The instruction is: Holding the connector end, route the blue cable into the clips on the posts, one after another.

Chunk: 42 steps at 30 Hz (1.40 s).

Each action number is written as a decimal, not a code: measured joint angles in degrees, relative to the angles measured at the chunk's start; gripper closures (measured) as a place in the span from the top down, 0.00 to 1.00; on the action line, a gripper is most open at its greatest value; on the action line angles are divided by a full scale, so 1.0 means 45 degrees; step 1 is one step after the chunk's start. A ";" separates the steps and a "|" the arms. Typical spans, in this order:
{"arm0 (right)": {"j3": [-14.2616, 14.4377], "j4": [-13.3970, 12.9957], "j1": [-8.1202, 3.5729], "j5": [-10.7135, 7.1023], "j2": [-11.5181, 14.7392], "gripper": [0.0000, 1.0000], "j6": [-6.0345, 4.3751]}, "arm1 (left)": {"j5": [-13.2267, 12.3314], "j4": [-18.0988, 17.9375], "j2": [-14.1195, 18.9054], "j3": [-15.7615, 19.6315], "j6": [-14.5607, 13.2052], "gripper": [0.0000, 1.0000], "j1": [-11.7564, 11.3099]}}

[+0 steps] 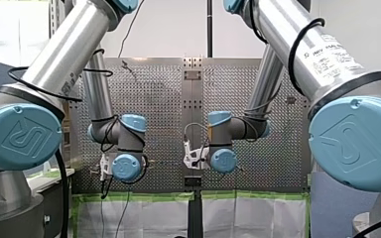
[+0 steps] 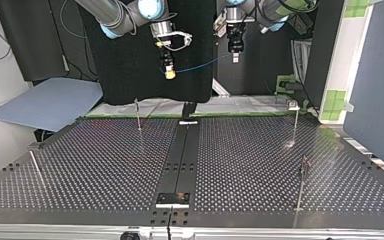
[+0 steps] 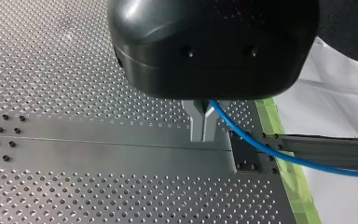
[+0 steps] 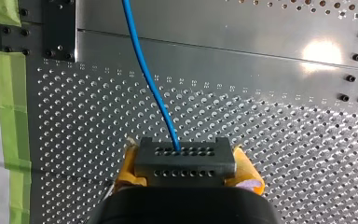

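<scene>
Aloft, right jaws clamped on black connector, blue cable running toward top view's 3 o'clock, left jaws pinching it.

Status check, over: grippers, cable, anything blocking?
Right gripper shut on connector; left gripper shut on blue cable. Cable strung between them above table, clear of posts. Nothing in the way.

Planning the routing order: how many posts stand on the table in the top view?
4 posts: far-left post, far-right post, near-right post, tilted post at the left edge. A thin upright at the near edge may be a fifth.
</scene>
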State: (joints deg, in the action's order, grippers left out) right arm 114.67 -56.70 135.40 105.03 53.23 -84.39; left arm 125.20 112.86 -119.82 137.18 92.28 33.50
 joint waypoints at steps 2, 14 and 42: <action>-0.0001 0.0000 0.0000 0.0000 0.0000 0.00 0.0000 | 0.0000 0.0000 -0.0001 0.0000 0.0000 0.00 0.0001; -0.0100 0.0802 0.0614 0.0750 0.0601 0.00 -0.0539 | -0.0173 0.0714 0.0718 -0.0131 0.0071 0.00 -0.0227; -0.1849 0.4076 0.0658 -0.0497 0.3870 0.00 -0.0994 | -0.0843 0.3330 0.3622 -0.0556 0.1593 0.00 -0.1273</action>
State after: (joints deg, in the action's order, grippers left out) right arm 106.35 -38.36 138.36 102.80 70.65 -88.87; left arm 121.40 127.85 -103.52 134.68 99.45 27.78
